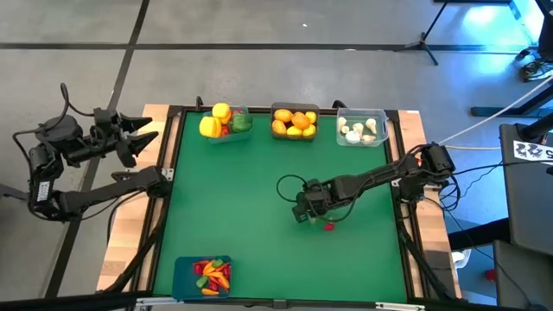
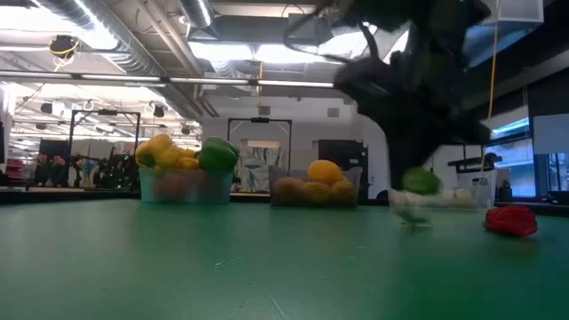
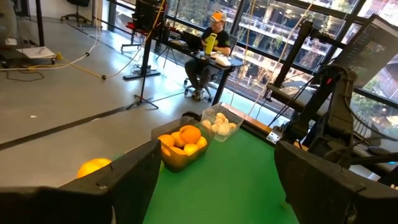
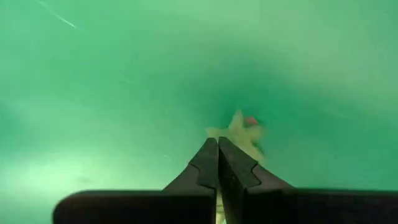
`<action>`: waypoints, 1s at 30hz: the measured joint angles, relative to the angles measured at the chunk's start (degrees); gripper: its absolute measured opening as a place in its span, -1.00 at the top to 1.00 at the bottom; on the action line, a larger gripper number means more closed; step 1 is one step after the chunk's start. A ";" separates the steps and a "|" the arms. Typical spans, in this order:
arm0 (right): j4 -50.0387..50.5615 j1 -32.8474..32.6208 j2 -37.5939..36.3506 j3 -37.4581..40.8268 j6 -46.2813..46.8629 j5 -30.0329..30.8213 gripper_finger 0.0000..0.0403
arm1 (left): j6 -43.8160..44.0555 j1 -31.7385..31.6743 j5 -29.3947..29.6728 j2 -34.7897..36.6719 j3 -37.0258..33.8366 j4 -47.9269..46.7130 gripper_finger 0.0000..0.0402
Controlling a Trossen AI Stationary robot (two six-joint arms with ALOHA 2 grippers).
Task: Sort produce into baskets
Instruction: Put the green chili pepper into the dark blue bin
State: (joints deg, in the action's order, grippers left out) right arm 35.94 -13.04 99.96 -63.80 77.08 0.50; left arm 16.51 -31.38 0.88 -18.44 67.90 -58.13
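Green felt table (image 1: 251,207) carries one loose red chilli (image 1: 328,227), just beside the right gripper (image 1: 302,213). Its fingers are pressed fully together, gripping nothing clearly visible. The left gripper (image 1: 143,136) waits open off-table, leaving the mat free.

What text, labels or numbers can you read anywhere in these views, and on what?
None can be read.
White tag with black marks, on the dark unit right of the table: too small to read.
Baskets and produce: no labels visible.
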 joint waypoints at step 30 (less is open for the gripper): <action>-26.89 -3.30 28.76 -48.02 -36.22 -5.20 1.00 | 0.12 0.00 1.20 -0.04 0.00 -0.01 -0.54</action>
State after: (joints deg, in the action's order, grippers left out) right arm 9.05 -16.34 128.72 -111.82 40.86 -4.70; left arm 16.63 -31.38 2.08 -18.48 67.90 -58.14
